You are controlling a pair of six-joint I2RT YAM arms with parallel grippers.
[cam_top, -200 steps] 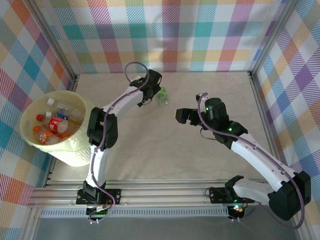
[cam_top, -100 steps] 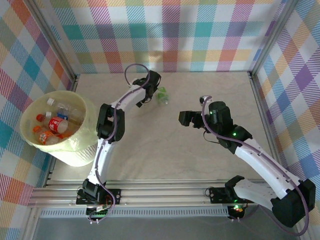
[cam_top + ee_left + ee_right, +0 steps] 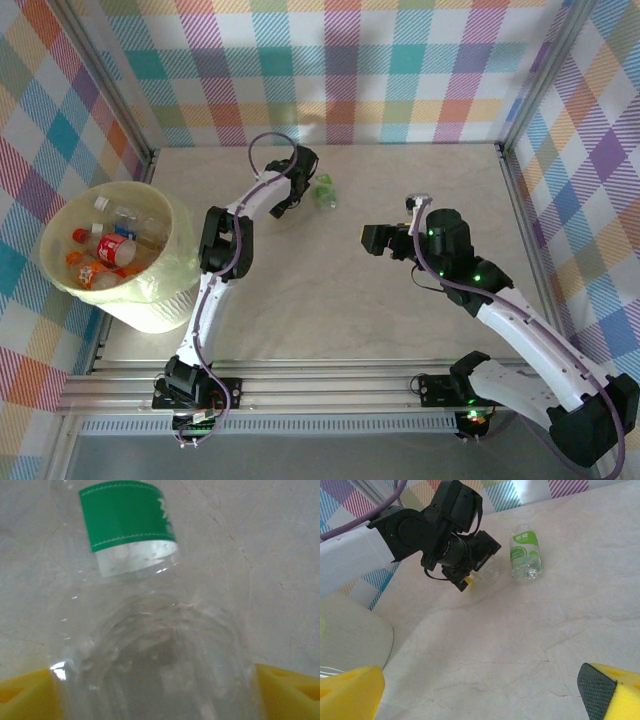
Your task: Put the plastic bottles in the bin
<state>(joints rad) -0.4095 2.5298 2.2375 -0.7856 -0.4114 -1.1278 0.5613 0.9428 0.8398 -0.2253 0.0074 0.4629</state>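
Your left gripper straddles a clear bottle at 12 o'clock on the table, with its pads at the bottle's sides; can't tell if it's clamped. Green-label bottle lies just beside. Right gripper is spread wide, empty. Bin at 9 o'clock holds more bottles.

Pale cream bin, green-labelled clear bottle, pastel plaid walls

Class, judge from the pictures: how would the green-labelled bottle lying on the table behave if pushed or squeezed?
The green-labelled bottle lies on its side on the table, so a nudge would probably roll it. Its clear part looks empty, so likely light. Thin-looking walls may dent when squeezed.
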